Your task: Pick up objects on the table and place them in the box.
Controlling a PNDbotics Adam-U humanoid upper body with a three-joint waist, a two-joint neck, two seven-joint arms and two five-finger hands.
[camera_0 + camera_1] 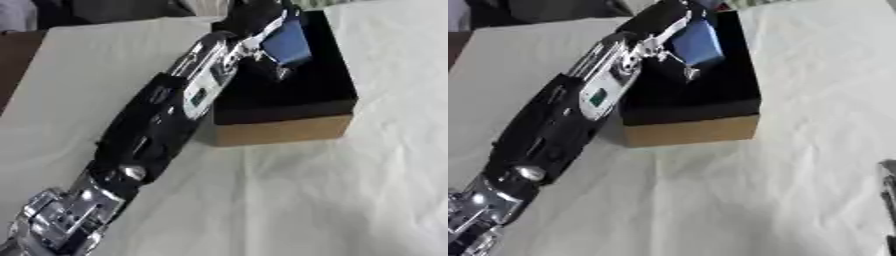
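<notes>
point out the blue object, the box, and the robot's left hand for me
blue object point(287, 42), left eye view, on its flat blue face.
box point(280, 131), left eye view, on its tan front wall.
left hand point(656, 21), right eye view, on the black back of the hand.

The left arm point(166, 125) lies slantwise across the table point(332, 200) from the near left corner up to the box point(284, 131), closing that line of approach. Its hand point(262, 25) hangs over the box's dark opening with a blue object point(287, 42) in its fingers, filling the far left part of the mouth. The right half of the opening lies bare. The cloth before the box and to its right lies open. A dark edge point(888, 200) pokes in at the right border.
</notes>
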